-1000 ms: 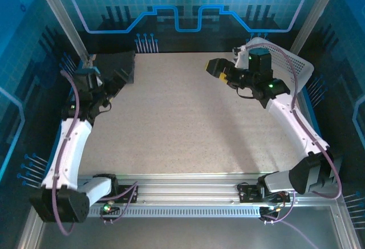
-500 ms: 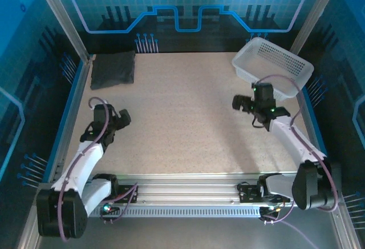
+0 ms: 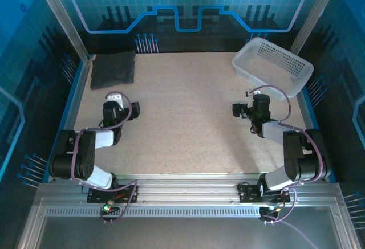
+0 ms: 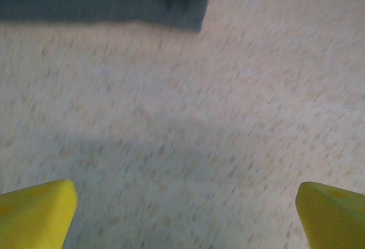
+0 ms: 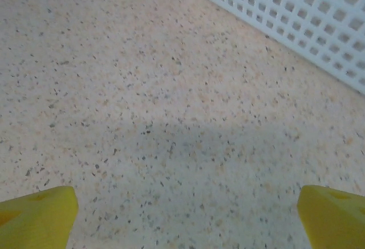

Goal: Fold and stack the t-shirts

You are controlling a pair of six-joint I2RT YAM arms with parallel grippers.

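Sitting folded in the upper-left corner of the counter (image 3: 188, 123), the t-shirt (image 3: 113, 70) is lying just ahead of the left tool (image 4: 182, 217), well apart from the right tool (image 5: 182, 217); both are gaping wide, empty.

ctr table (image 3: 188, 118) bare, free pass | obst: t-shirt (image 3: 113, 70) far-L corner, basket (image 3: 245, 69) far-R corner

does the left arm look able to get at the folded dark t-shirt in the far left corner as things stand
Probably yes. The left end effector is open and empty, and bare table lies between it and the t-shirt just ahead.
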